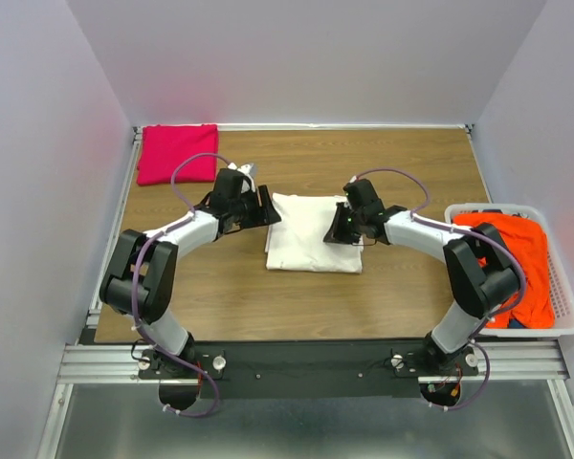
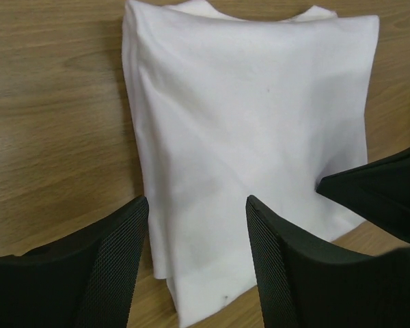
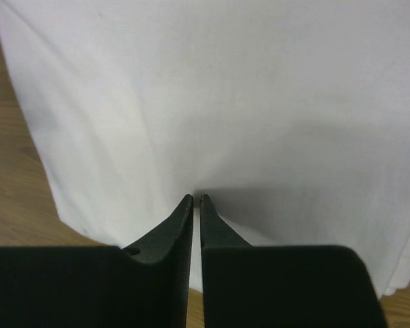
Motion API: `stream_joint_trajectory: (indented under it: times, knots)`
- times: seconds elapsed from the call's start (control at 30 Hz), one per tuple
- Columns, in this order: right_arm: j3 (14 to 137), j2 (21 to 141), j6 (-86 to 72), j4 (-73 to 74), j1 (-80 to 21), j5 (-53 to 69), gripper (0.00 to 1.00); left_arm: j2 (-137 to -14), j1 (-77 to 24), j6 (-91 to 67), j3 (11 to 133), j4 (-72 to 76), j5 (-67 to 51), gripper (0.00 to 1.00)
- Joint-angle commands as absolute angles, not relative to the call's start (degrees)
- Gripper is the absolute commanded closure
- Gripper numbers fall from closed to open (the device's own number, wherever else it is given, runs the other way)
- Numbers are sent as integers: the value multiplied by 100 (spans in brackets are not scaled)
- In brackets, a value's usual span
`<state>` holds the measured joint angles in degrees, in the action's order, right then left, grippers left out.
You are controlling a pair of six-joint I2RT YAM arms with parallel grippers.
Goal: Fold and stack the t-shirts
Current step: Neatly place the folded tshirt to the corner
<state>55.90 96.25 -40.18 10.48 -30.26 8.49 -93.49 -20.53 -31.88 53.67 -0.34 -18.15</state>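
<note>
- Cream-white t-shirt [image 1: 314,244]: it lies folded into a rectangle at the middle of the wooden table [image 1: 230,306], flat, with layered edges showing along its left side.
- Left gripper [image 2: 197,205]: its fingers [image 2: 116,253] stand well apart over the shirt's left edge. One is above bare wood and the other above cloth, and nothing is held between them.
- Right gripper [image 3: 197,198]: its fingers [image 3: 171,225] are drawn together, leaving only a thin slit. The tips are down on the shirt's right part, and I cannot tell whether any cloth is pinched.
- Both arms reach inward from the near edge, one to each side of the shirt.
- Magenta-pink t-shirt [image 1: 177,153]: it is folded flat in the far left corner of the table, well apart from the white one.
- Orange-red t-shirt [image 1: 531,277]: it sits crumpled inside the white laundry basket [image 1: 497,208] at the table's right edge.
</note>
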Motion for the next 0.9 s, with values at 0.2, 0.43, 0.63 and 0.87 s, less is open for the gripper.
stream_joint_trajectory:
  times: [0.2,0.43,0.63,0.87]
  knots:
    - [5660,10125,-3832,1169,-3032,343,86,-10107,-1916,-2541,5625,-351,-1785,29]
    - [5713,10028,-3788,1160,-3023,422,86,-10529,-1916,-2391,5774,-378,-2153,28]
    - [5722,9984,-3762,1143,-3006,466,86,-10819,-1916,-2373,5906,-570,-2093,33]
    - [5774,9932,-3744,1142,-2979,536,86,-11117,-2135,-2391,6126,-835,-1759,46]
